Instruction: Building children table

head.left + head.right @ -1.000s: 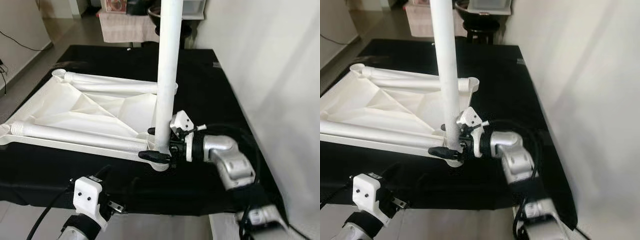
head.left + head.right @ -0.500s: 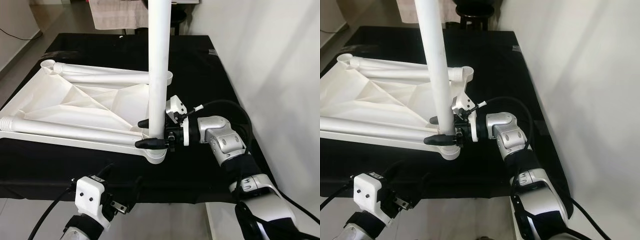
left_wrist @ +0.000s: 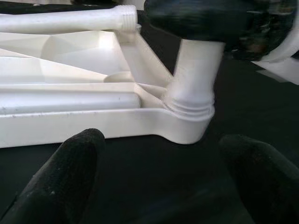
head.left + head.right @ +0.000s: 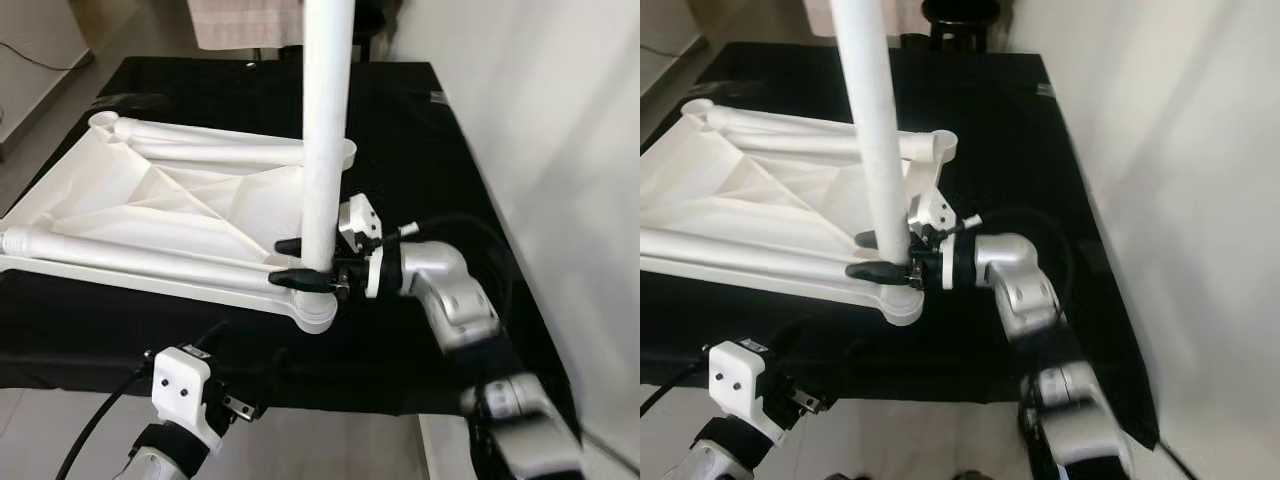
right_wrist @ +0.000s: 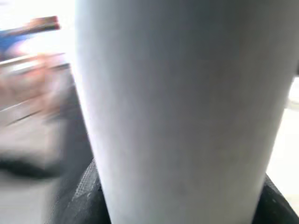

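A white plastic children's tabletop [image 4: 150, 205] lies upside down on a black-covered table [image 4: 420, 150]. Three white legs [image 4: 140, 258] lie flat on its underside. A fourth white leg [image 4: 325, 130] stands upright in the near right corner socket [image 4: 315, 310]. My right gripper [image 4: 300, 262] is shut on this upright leg just above the socket; the leg [image 5: 177, 107] fills the space between its fingers. My left gripper [image 3: 159, 172] hangs open above the table's near edge, facing the socket [image 3: 191, 109], with nothing between its fingers [image 3: 70, 172].
A white wall [image 4: 560, 150] runs close along the table's right side. Beyond the far edge stand a cloth-draped piece of furniture [image 4: 240, 20] and a dark stool [image 4: 960, 12]. Light floor [image 4: 40, 50] lies to the left.
The camera shifted a little. My right gripper is still closed on the upright leg at the socket. The left arm holds its place above the table edge.
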